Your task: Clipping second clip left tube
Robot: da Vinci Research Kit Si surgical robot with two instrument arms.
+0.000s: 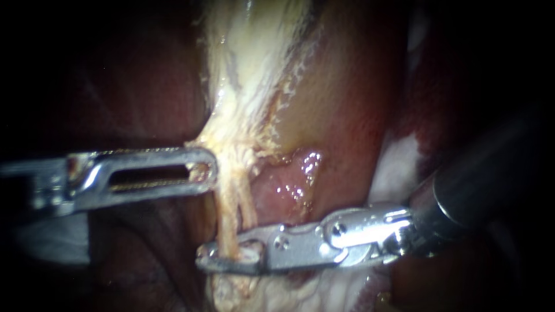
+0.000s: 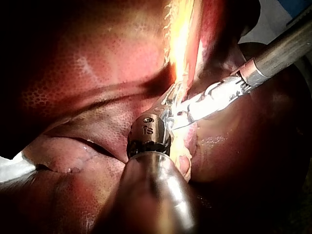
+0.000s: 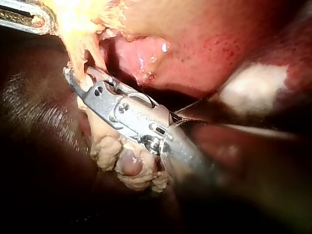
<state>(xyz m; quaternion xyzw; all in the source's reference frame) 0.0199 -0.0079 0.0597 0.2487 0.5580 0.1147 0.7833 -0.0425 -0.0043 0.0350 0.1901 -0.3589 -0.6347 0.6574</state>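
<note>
Down from the pale tissue (image 1: 248, 86), left tube (image 1: 226, 216) runs as a thin pale strand into the right instrument (image 1: 224, 251). Its jaws straddle the left tube low on its length, still open, one each side with a gap between: not yet clamped on. Right tube (image 1: 250, 211) sits just beside the left tube and meets the upper jaw's edge; can't tell if it's inside too. At the left tube's top end, left instrument (image 1: 208, 169): slotted jaws lying together, tip pinching the pale tissue's edge. Lumpy pale fat (image 3: 122, 161) hangs past the left tube, under the right instrument. Dark liver (image 2: 73, 63) lies well off from the left tube.
</note>
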